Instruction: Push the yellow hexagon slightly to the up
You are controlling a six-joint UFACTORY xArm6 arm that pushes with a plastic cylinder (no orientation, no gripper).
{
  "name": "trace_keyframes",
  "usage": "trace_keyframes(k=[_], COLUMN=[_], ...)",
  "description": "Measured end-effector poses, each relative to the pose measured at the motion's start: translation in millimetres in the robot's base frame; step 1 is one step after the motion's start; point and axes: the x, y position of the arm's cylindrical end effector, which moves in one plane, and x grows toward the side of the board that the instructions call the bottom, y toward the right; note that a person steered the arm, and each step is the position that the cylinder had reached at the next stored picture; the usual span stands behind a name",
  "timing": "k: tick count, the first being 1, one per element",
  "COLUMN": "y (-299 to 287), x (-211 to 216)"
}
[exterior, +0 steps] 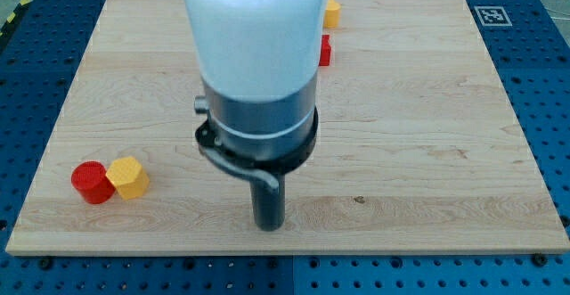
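The yellow hexagon [129,177] lies on the wooden board [419,135] at the view's lower left. A red cylinder [92,182] touches its left side. My tip [268,226] rests on the board near the bottom middle, well to the right of the yellow hexagon and a little lower. The arm's white and grey body hides the upper middle of the board.
A yellow block [331,12] and a red block [325,50] peek out from behind the arm near the view's top; their shapes are mostly hidden. The board's bottom edge runs close below my tip. A tag marker [492,15] sits at the top right corner.
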Motion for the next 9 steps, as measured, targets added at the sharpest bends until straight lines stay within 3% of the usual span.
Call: trace_keyframes(k=[6,9], y=[-168.0,-145.6], x=[-5.9,-50.5])
